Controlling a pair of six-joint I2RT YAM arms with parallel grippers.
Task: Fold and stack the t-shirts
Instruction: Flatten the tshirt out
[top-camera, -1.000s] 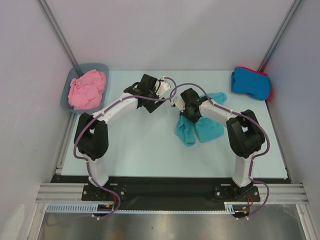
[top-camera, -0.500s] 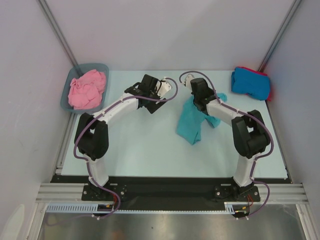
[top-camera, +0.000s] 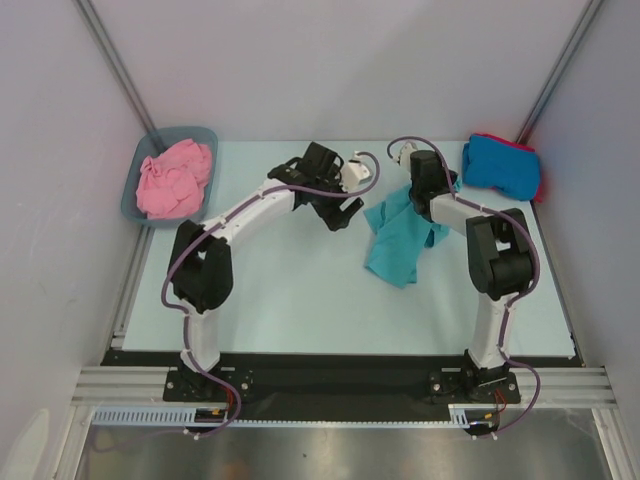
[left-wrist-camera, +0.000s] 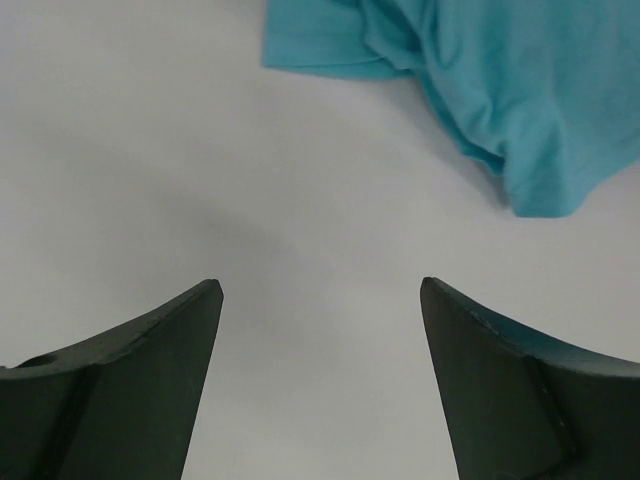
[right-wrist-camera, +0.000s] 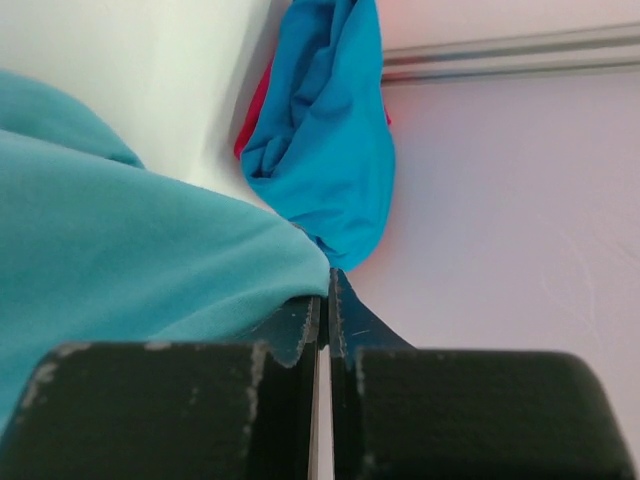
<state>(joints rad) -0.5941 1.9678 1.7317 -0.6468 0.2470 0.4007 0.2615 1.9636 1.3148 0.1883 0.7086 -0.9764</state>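
My right gripper (top-camera: 437, 185) (right-wrist-camera: 327, 285) is shut on an edge of the teal t-shirt (top-camera: 398, 242) (right-wrist-camera: 120, 250), which trails from it across the table toward the front. To its left my left gripper (top-camera: 348, 208) (left-wrist-camera: 318, 290) is open above bare table, with the teal t-shirt's (left-wrist-camera: 500, 90) edge just beyond its fingertips. A folded bright blue t-shirt (top-camera: 500, 165) (right-wrist-camera: 330, 150) lies at the back right corner on top of a red t-shirt (top-camera: 538, 190) (right-wrist-camera: 255, 115). The pink t-shirt (top-camera: 172, 178) is bunched up in the tub.
The grey-blue plastic tub (top-camera: 205, 133) sits at the back left corner of the pale table (top-camera: 280, 290). Grey walls and metal rails close the table in at the back and sides.
My right gripper has carried the teal t-shirt up and toward the back right, stretching it out. The left arm has swung right, closer to the shirt.
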